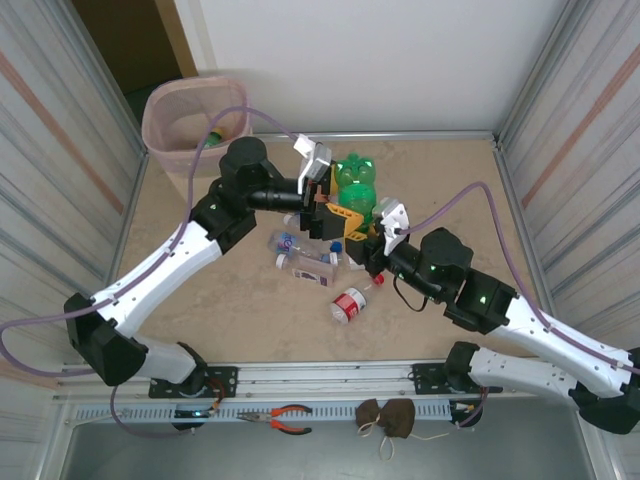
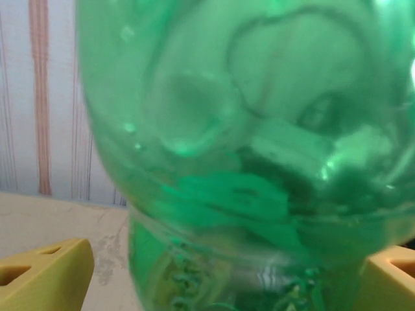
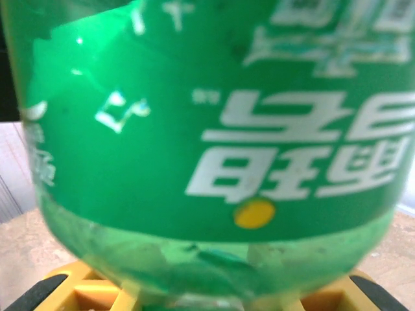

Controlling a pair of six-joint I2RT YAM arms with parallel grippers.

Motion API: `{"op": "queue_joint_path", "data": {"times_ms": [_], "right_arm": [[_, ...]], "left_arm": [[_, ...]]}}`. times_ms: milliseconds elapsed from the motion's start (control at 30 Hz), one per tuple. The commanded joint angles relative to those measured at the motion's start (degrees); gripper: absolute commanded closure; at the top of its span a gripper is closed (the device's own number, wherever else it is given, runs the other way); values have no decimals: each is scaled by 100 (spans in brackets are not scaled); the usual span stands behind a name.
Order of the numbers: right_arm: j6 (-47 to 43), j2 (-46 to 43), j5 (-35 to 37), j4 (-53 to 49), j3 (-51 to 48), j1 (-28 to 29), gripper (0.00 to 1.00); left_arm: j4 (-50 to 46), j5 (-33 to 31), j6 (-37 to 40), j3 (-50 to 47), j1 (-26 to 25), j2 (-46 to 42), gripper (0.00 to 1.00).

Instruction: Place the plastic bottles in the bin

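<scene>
The left arm reaches from its base at the near-left corner of the tabletop [image 1: 200, 310] diagonally toward the middle of the far edge, its elbow raised and its wrist turned to the right. The left gripper [image 1: 333, 207] stands spread wide around the green bottle [image 1: 355, 175]. In the left wrist view its yellow fingers [image 2: 45, 275] sit at either side of the bottle's body [image 2: 246, 129]; bare tabletop shows between the left-hand finger and the bottle, and the other finger lies right against the plastic. The right arm extends from the near-right corner toward the centre, forearm low and wrist angled toward the far-left. The right gripper [image 1: 368, 233] is pressed together on the same green bottle, whose narrow neck end rests between the yellow fingers [image 3: 84, 291] in the right wrist view. The green bottle is near the middle of the far edge, between the two grippers. Clear bottles with blue caps [image 1: 300, 262] lie at the tabletop's centre, and a red-labelled bottle [image 1: 350, 303] lies nearer the near edge. The bin [image 1: 160, 125] stands just beyond the far-left corner.
</scene>
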Motion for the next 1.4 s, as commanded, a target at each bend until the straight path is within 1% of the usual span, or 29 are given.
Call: {"op": "queue_joint_path", "data": {"times_ms": [0, 300, 433, 533, 700, 733, 800, 833, 900, 967, 1100, 1200, 1300, 1367], "right_arm": [[-151, 3, 143, 420, 211, -71, 93], [-99, 1, 102, 421, 198, -124, 93], [-85, -14, 102, 406, 194, -133, 92], [-76, -24, 101, 410, 195, -133, 89], [-63, -32, 109, 387, 195, -142, 79], [-60, -33, 107, 378, 202, -142, 76], [-46, -56, 128, 344, 217, -142, 65], [-50, -67, 136, 326, 213, -139, 62], [-50, -117, 170, 283, 208, -142, 57], [-41, -192, 261, 240, 186, -142, 50], [-17, -352, 418, 132, 135, -141, 39], [8, -474, 530, 66, 103, -149, 35], [28, -558, 607, -20, 81, -150, 33], [38, -592, 643, -72, 86, -159, 32]], "left_arm": [[344, -10, -106, 162, -38, 23, 10], [535, 41, -168, 164, -82, 94, 29], [553, 40, -177, 169, -91, 100, 33], [515, 1, -132, 173, -91, 69, 35], [221, -191, 56, 263, -83, 19, 39], [153, -225, 102, 280, -82, 23, 40], [-1, -318, 183, 328, -58, 14, 42], [-45, -340, 183, 344, -35, 2, 44], [-93, -370, 151, 357, 65, -20, 45], [-168, -459, 113, 344, 201, -64, 45], [-462, -627, 127, 390, 572, -164, 46], [-1046, -934, 361, 567, 913, -242, 47], [-1953, -1428, 721, 946, 1339, -266, 46], [-2607, -1726, 923, 1307, 1772, -217, 46]]}}
